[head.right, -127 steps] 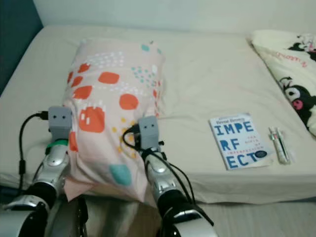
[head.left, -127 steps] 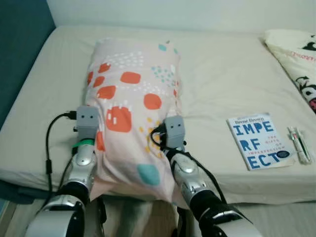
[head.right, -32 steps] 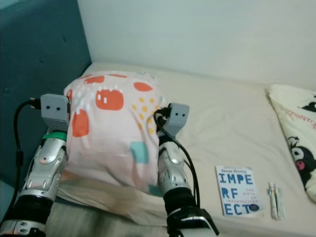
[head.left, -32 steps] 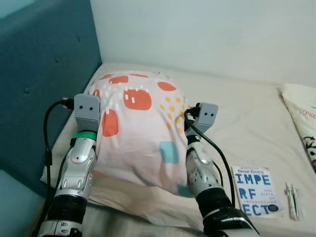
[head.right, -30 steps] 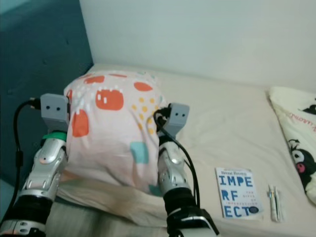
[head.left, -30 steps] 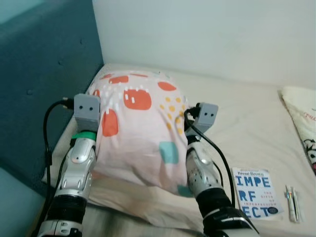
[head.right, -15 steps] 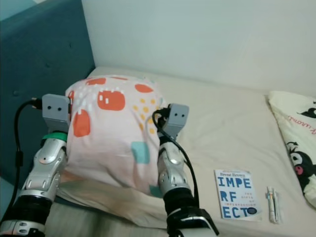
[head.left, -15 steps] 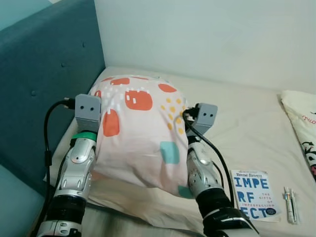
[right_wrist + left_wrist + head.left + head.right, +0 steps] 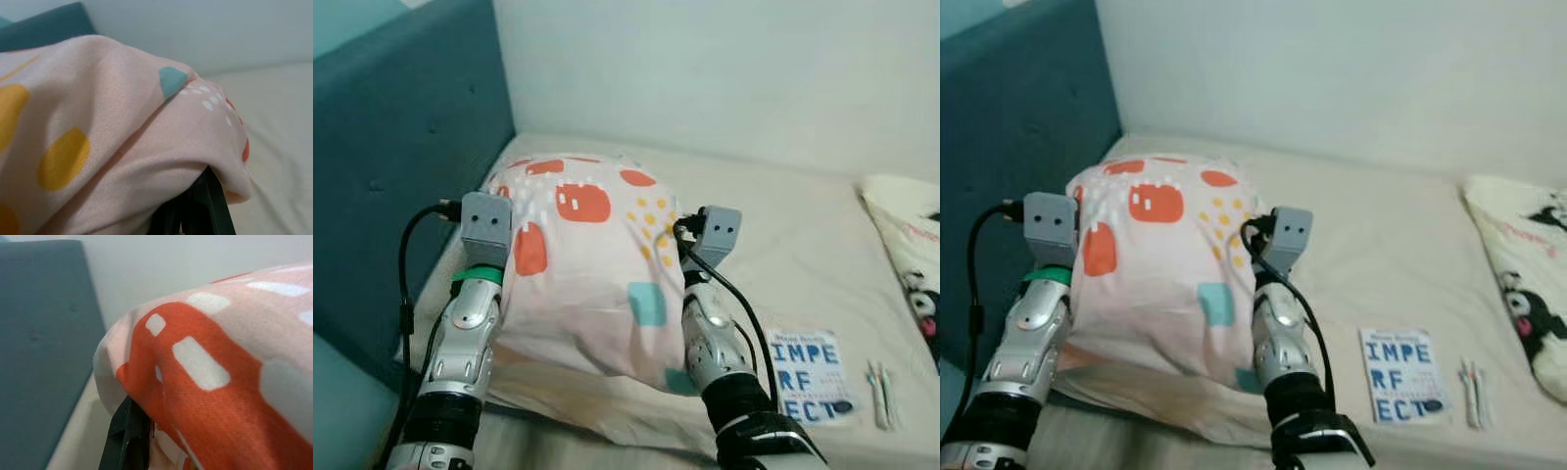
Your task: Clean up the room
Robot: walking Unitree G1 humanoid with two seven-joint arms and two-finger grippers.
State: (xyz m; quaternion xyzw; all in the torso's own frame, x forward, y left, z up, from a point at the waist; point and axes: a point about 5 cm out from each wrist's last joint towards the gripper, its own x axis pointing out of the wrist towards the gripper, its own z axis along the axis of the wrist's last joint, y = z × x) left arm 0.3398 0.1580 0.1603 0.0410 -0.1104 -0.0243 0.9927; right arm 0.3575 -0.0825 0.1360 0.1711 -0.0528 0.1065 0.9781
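A pink pillow [image 9: 587, 264] with orange, teal and yellow shapes is held up between my two arms, over the head end of the bed [image 9: 783, 225] beside the teal headboard [image 9: 391, 166]. My left gripper [image 9: 131, 440] sits under the pillow's left edge, its black fingers pinched on the fabric that drapes over them. On the pillow's right edge my right gripper [image 9: 195, 213] is shut the same way, mostly covered by cloth. In the eye views the pillow hides both sets of fingers past the grey wrist boxes [image 9: 486, 217].
A blue and white book [image 9: 811, 376] lies on the sheet to the right, with pens [image 9: 879, 394] beside it. A cream cover with black cartoon figures [image 9: 911, 264] lies at the far right. The white wall runs behind the bed.
Four seconds ago the pillow lay on the bed's front edge; now it is raised near the headboard. Over the last second the view shifted slightly and the grip stayed the same.
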